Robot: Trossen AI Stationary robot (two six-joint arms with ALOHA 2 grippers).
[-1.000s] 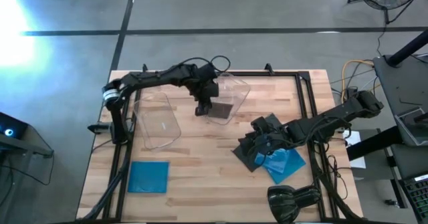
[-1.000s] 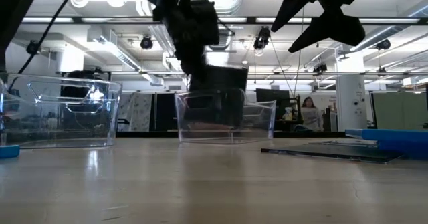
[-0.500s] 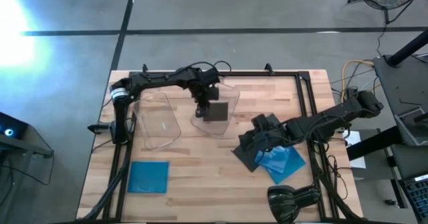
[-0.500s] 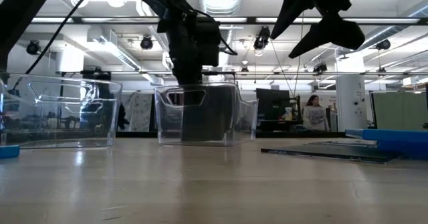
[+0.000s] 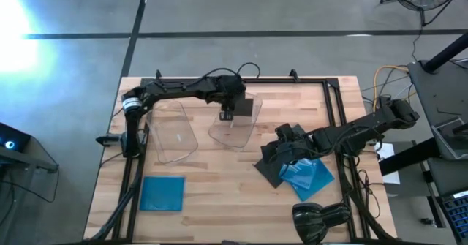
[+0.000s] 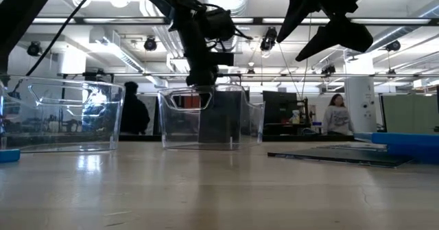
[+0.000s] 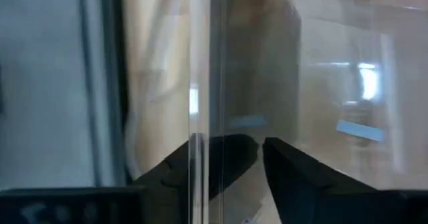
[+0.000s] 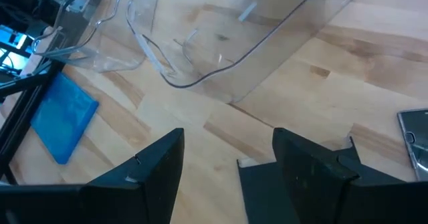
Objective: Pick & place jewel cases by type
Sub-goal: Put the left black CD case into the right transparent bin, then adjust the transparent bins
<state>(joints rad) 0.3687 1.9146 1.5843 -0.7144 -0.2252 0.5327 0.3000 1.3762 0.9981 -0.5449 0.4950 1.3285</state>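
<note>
A dark jewel case (image 5: pixel 246 107) stands on edge inside the middle clear tray (image 5: pixel 232 132), at its far end; in the low view the dark case (image 6: pixel 221 117) shows through the tray wall. My left gripper (image 5: pixel 227 115) hangs just above this tray's rim (image 6: pixel 204 84), its fingers (image 7: pixel 227 158) a little apart with nothing between them. My right gripper (image 5: pixel 280 151) hovers open (image 8: pixel 227 150) above the stack of dark cases (image 5: pixel 272 170) and blue cases (image 5: pixel 311 176) at the right. One blue case (image 5: pixel 162 194) lies flat at the near left.
A second clear tray (image 5: pixel 174 132) stands left of the middle one. A black desk lamp head (image 5: pixel 318 217) sits at the near right edge. Black frame rails (image 5: pixel 336 113) run along the table's sides. Bare wood lies between the trays and the near edge.
My left gripper has carried the dark case toward the far edge, lowered it into the middle tray and let go; it now sits slightly lower. The case stands in the tray. The tray has slid a little toward the table's left. My right arm has kept still.
</note>
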